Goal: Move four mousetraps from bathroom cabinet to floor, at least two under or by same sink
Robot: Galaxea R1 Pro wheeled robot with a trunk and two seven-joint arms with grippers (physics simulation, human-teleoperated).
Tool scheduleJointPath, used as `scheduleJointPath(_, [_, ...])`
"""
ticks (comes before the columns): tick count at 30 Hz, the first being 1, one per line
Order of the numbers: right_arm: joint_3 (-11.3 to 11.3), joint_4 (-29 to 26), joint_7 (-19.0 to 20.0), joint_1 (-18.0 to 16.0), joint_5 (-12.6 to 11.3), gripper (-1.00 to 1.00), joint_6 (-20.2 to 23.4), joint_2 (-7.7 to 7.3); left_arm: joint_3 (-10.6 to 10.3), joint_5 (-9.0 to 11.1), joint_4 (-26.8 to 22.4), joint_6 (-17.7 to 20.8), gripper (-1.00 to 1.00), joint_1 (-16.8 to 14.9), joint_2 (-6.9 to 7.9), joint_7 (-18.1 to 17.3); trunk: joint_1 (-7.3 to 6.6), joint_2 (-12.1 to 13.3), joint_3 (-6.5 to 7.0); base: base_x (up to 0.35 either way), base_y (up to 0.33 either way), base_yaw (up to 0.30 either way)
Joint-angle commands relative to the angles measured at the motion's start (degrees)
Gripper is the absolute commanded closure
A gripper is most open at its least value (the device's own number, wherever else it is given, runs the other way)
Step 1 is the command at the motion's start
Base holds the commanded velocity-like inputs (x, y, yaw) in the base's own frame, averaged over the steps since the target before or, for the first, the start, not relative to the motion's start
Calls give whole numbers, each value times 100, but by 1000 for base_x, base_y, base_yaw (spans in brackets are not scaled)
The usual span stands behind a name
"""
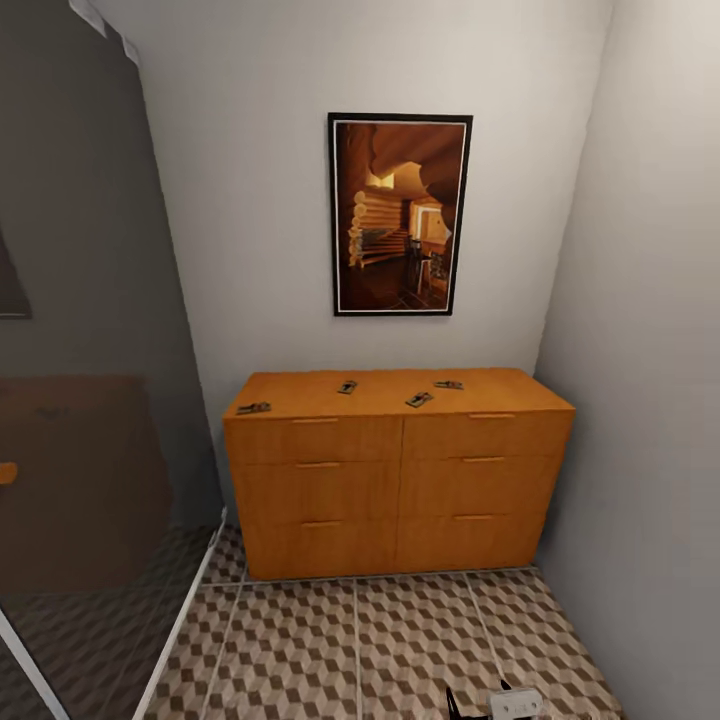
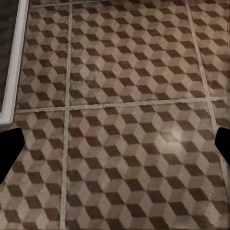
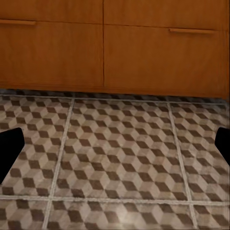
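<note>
Both grippers hang with jaws spread and nothing between them: the left gripper (image 2: 115,148) looks straight down on the bathroom floor (image 2: 129,72), while the right gripper (image 3: 115,148) is angled toward the foot of the cabinet (image 3: 110,52), its dark fingertips (image 3: 9,148) framing only tile. That low carriage suits a robot on its approach, I judge, with the arms kept out of the way. All four mousetraps lie on the cabinet's flat top, well apart from either gripper: one at the left front corner (image 1: 253,408), one near the back middle (image 1: 347,386), one right of centre (image 1: 419,399) and one further right (image 1: 448,384). None has been moved to the floor yet. A framed picture (image 1: 400,214) hangs on the wall above.
</note>
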Motion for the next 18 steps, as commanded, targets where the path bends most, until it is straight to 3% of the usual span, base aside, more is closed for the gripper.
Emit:
scheduleJointPath(1, [-6,4,-16,-4,52,-100,-13,3,1,-4,1,-24,-100,-2,0,5,0,-3,-6,0,0,-225])
scheduleJointPath(18, [-6,4,-34,-1,60,-100,-13,0,-6,-7,1,-47,-100,-2,2,5,0,-3,-6,0,0,-41])
